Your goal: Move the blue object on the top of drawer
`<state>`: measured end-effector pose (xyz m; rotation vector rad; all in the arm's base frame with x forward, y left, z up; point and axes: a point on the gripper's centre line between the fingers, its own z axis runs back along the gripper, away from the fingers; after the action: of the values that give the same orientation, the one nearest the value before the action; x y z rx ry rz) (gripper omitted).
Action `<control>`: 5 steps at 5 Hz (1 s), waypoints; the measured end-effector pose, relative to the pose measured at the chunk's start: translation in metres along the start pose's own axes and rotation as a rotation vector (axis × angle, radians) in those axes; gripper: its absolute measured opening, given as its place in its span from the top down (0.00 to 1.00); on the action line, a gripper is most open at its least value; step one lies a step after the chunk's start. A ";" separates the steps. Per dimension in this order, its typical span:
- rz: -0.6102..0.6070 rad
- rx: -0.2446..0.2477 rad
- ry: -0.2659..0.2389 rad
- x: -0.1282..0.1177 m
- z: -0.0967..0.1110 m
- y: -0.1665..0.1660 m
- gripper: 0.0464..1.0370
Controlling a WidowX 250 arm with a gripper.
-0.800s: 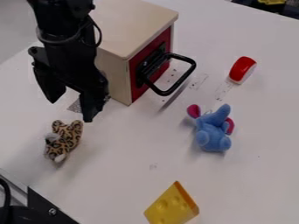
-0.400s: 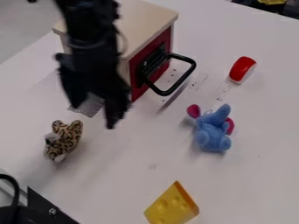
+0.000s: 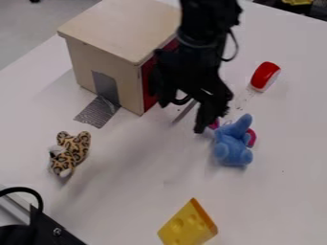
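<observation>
From here the black arm [image 3: 207, 28] and its gripper [image 3: 185, 116] hide much of the red front [image 3: 148, 88] and handle [image 3: 181, 101] on that box [image 3: 121, 24], plus part of the blue toy's [image 3: 233, 148] pink ear [image 3: 214, 125]. I can't make out the dark things [image 3: 281, 5] past the table's [image 3: 275, 201] far edge, and the near end of the cheese wedge [image 3: 185, 227] is cut off.

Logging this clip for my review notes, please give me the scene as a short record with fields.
target: blue plush toy with pink ears, on the white table
destination: top of the pale wooden drawer box with a red front
gripper: black two-finger gripper, open, near the target
others: leopard-print plush toy; yellow cheese-shaped wedge; red-and-white round object
status: target not on the box
</observation>
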<state>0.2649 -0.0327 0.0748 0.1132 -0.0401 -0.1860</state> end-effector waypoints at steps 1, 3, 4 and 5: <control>-0.016 0.000 -0.004 0.024 0.000 -0.011 0.04; -0.009 -0.037 -0.005 0.063 -0.016 -0.026 0.04; -0.011 -0.068 0.016 0.066 -0.029 -0.033 0.04; -0.021 -0.099 0.038 0.065 -0.043 -0.045 0.04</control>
<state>0.3228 -0.0840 0.0292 0.0180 0.0079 -0.2061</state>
